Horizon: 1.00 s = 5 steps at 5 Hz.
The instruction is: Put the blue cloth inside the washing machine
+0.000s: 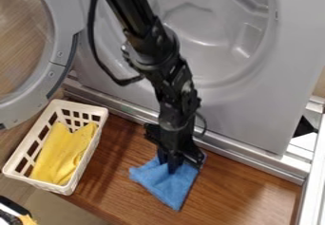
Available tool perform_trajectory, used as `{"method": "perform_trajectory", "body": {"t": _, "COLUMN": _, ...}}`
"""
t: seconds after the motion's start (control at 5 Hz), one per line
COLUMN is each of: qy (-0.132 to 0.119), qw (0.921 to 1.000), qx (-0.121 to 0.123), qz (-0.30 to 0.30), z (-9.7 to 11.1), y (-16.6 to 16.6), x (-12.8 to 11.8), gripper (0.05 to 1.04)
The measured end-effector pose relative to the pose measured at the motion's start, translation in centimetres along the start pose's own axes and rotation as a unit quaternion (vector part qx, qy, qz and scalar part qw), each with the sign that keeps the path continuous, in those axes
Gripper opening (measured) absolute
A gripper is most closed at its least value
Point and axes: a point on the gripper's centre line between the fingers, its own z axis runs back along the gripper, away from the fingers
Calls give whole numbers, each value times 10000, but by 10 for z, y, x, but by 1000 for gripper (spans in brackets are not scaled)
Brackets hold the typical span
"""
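The gripper (171, 164) points down at the upper part of the blue cloth (166, 186), touching it and covering some of its top edge. Slightly crumpled, the cloth lies on the brown wooden surface in front of the washing machine (244, 117). Behind the arm is the machine's round grey opening, with the door (60, 53) swung out to the left. Whether the cloth is held cannot be made out.
A white plastic basket (96, 111) holding a yellow cloth (62, 153) stands left of the gripper. Metal rails (251, 164) run along the machine's base, and a pale frame (312, 172) rises at the right edge. A dark object sits at the lower left corner.
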Motion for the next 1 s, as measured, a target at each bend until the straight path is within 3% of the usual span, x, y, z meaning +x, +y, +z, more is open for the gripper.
{"method": "perform_trajectory", "body": {"t": 0.2, "qy": -545, "qw": 9985, "qx": -22, "qz": 28, "z": 43, "y": 5, "x": 16, "gripper": 91}}
{"method": "perform_trajectory", "body": {"t": 0.6, "qy": -1349, "qw": 9908, "qx": -44, "qz": 74, "z": 108, "y": 17, "x": 50, "gripper": 91}}
{"method": "perform_trajectory", "body": {"t": 1.0, "qy": -1852, "qw": 9825, "qx": -125, "qz": 153, "z": 136, "y": 44, "x": 85, "gripper": 91}}
